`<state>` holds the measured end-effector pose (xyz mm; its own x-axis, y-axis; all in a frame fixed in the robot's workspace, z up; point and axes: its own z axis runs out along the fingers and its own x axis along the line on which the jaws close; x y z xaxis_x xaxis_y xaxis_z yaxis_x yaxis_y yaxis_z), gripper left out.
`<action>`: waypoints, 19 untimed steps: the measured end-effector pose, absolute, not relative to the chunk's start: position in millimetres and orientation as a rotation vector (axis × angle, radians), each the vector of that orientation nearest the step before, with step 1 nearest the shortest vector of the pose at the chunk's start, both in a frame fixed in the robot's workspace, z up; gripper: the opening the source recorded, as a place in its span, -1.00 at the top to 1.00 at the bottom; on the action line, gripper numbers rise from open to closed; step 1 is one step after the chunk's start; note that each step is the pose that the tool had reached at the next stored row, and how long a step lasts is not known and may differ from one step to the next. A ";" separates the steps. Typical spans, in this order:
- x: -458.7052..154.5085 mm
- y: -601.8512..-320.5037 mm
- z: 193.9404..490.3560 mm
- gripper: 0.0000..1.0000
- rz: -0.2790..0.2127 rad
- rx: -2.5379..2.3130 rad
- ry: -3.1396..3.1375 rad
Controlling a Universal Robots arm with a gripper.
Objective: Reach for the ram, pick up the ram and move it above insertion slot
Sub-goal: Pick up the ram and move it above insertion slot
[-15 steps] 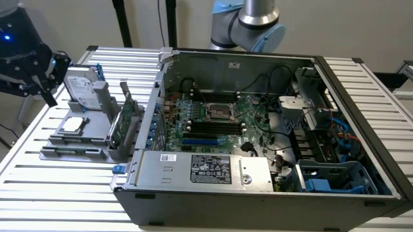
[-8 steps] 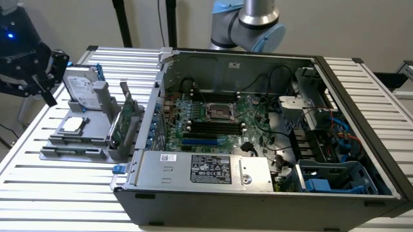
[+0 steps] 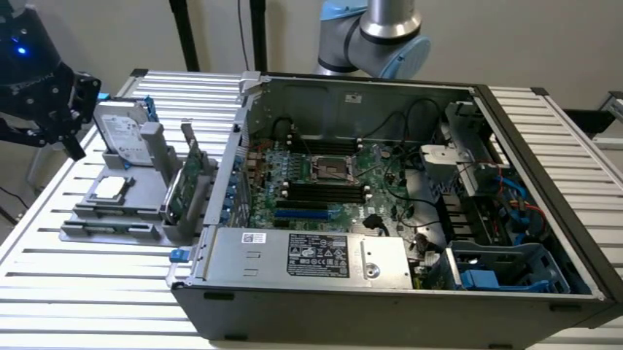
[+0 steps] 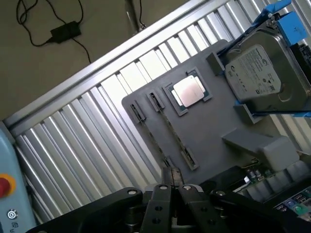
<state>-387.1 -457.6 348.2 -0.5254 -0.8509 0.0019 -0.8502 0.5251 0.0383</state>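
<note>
Grey plastic is what the gripper [image 4: 175,187] hangs over: a parts holder [image 4: 214,124] set on the slatted table [image 4: 97,126]. From where I stand its fingers [image 4: 163,194] are parted by only a narrow gap with nothing in it, so they are released and empty. Just beyond the fingertips a thin strip stands on edge in a groove of the holder and runs straight away from them. I take that to be the ram [image 4: 171,128], though it is seen edge-on and I would not swear to it. Further out from the fingers lies a square processor chip [image 4: 187,91], and off to one side of them a silver hard drive [image 4: 257,73] leans in a blue bracket.

In the exterior view the gripper is above the holder's outer end, touching nothing. It is well apart from the open computer case [image 3: 389,292] and the black memory slots [image 3: 326,191] on its board.

My judgement is that the reach is close to complete, with the fingers roughly in line with the strip. The grasp, the lift and the carry across to the slot are all not yet done.
</note>
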 end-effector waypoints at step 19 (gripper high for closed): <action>-387.1 -457.6 348.3 0.79 -0.044 1.963 -2.420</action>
<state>-387.1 -457.6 348.3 -0.2061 -0.9785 0.0019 -0.9778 0.2061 0.0383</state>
